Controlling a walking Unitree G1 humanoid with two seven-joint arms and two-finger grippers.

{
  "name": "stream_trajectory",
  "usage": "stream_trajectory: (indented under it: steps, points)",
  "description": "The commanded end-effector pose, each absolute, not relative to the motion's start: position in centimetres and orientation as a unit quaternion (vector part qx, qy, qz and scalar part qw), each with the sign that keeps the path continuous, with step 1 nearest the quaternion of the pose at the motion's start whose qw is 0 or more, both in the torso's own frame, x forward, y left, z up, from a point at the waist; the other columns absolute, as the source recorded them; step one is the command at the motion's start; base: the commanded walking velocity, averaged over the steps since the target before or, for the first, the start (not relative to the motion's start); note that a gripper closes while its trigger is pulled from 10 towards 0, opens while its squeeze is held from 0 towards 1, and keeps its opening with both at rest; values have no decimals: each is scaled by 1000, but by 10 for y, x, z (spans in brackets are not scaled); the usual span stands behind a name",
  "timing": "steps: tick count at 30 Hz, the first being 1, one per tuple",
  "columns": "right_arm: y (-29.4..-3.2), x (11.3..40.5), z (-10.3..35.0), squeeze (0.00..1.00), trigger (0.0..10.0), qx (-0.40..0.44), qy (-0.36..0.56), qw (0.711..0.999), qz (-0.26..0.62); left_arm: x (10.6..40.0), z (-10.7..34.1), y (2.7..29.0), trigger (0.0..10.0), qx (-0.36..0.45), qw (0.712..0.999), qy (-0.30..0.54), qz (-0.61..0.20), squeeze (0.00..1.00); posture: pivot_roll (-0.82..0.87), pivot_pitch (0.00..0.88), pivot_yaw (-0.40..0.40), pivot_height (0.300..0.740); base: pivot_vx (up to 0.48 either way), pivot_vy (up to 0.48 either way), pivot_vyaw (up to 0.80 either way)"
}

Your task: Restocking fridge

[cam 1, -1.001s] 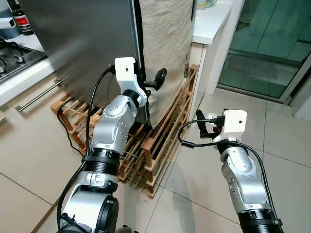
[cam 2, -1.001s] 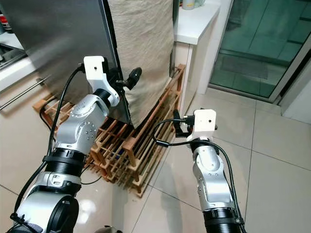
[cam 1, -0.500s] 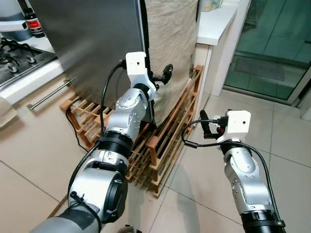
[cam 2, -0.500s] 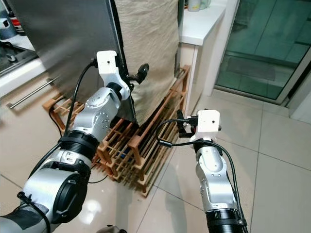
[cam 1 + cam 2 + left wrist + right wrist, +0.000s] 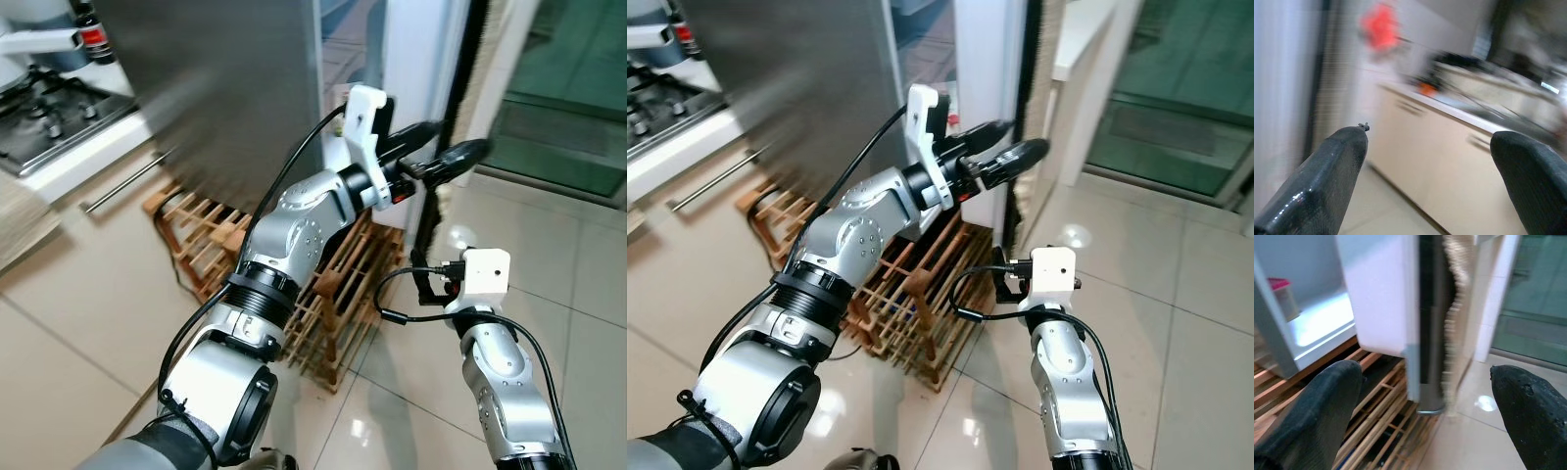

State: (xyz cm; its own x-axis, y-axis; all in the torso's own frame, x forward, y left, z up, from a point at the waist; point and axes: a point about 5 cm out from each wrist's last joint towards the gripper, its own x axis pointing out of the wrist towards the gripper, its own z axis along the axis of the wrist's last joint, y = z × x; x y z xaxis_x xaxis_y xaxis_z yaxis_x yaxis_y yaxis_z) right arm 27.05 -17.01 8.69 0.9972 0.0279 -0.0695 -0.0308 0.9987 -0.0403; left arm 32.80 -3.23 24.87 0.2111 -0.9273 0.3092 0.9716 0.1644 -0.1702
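The stainless fridge front (image 5: 216, 78) is blurred. Its white-lined door (image 5: 421, 59) stands swung open, with a black seal along its edge and a beige cloth (image 5: 1454, 308) hanging on its outside. My left gripper (image 5: 458, 139) reaches out to the door's edge, open, with nothing between its fingers (image 5: 1327, 176). I cannot tell whether it touches the door. My right gripper (image 5: 428, 284) hangs lower, near the door's bottom, also open and empty. Past its fingertips (image 5: 1327, 401) I see a white inner shelf (image 5: 1322, 328) and a pink-lidded container (image 5: 1283, 296).
A wooden slatted rack (image 5: 323, 294) lies on the floor under the fridge. To the left are a hob (image 5: 59, 108), a dark bottle (image 5: 93, 39) and a counter drawer with a bar handle (image 5: 127, 181). A glass sliding door (image 5: 568, 98) and tiled floor (image 5: 588, 313) lie to the right.
The fridge door has swung open to the right and the white interior now shows. My left gripper has travelled right with the door's edge. The camera has shifted; the right arm barely moved.
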Motion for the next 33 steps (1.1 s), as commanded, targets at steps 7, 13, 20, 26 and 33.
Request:
stream_trajectory:
  steps: [7,13,20,26,33]
  points:
    - [-165,277,92,0,10000,-12,31,999,10,342,250,6,10000,-238,830,-99,-495,0,-150,0,139,740,0,0,0]
    - [-168,284,102,0,10000,-12,12,1000,12,351,224,82,10000,-211,906,-90,-356,0,-109,0,109,740,0,0,0]
    - [-154,304,117,122,10000,-13,-8,998,54,334,197,202,10000,-169,978,-112,-56,0,-34,0,69,740,0,0,399]
    - [-148,312,121,133,10000,-4,-14,998,65,312,178,226,10000,-120,989,-82,20,0,3,0,50,740,0,0,484]
    - [-140,317,117,176,10000,28,-4,996,85,302,168,224,10000,-76,993,-55,65,0,34,0,21,740,0,0,446]
